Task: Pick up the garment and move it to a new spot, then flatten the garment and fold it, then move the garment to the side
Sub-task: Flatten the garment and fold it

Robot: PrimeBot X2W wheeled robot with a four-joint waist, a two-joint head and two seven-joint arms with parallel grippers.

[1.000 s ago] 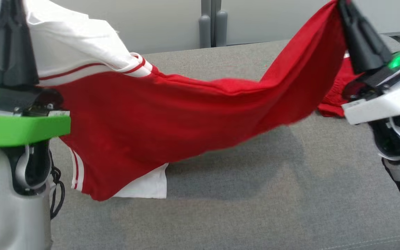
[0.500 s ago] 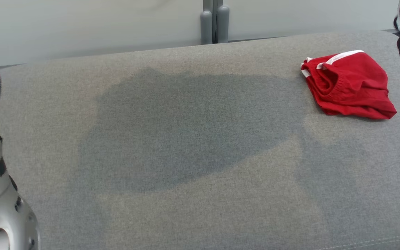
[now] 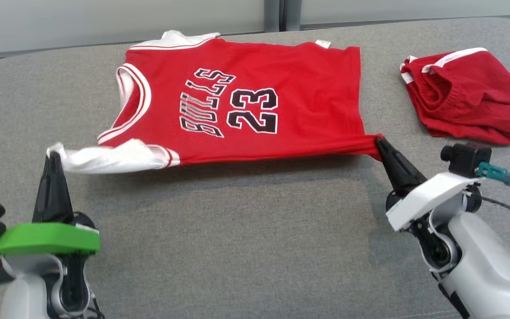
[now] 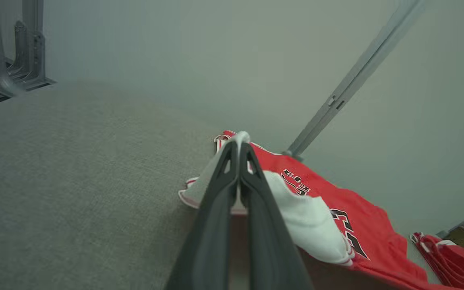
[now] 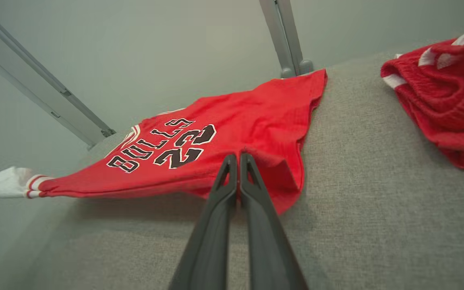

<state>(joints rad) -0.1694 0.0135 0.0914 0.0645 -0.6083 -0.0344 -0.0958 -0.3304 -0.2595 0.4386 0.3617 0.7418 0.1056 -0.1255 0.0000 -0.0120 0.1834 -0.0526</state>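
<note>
Grey upholstery [image 3: 255, 239] is lying bare nearest me, and I am judging the risk here: both pinches are catching only thin corners, so pulling too hard may be slipping one free and bunching the near edge. My left gripper [image 3: 54, 156] is clamping shut on the white sleeve tip of the jersey [image 3: 281, 66], my right gripper [image 3: 379, 142] on its red hem corner. Beyond, the jersey is lying spread number-up; red shorts [image 3: 463, 97] are sitting apart, far right.

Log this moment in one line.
stage: flatten | left gripper: shut on jersey sleeve | right gripper: shut on jersey hem | jersey: spread, print up
</note>
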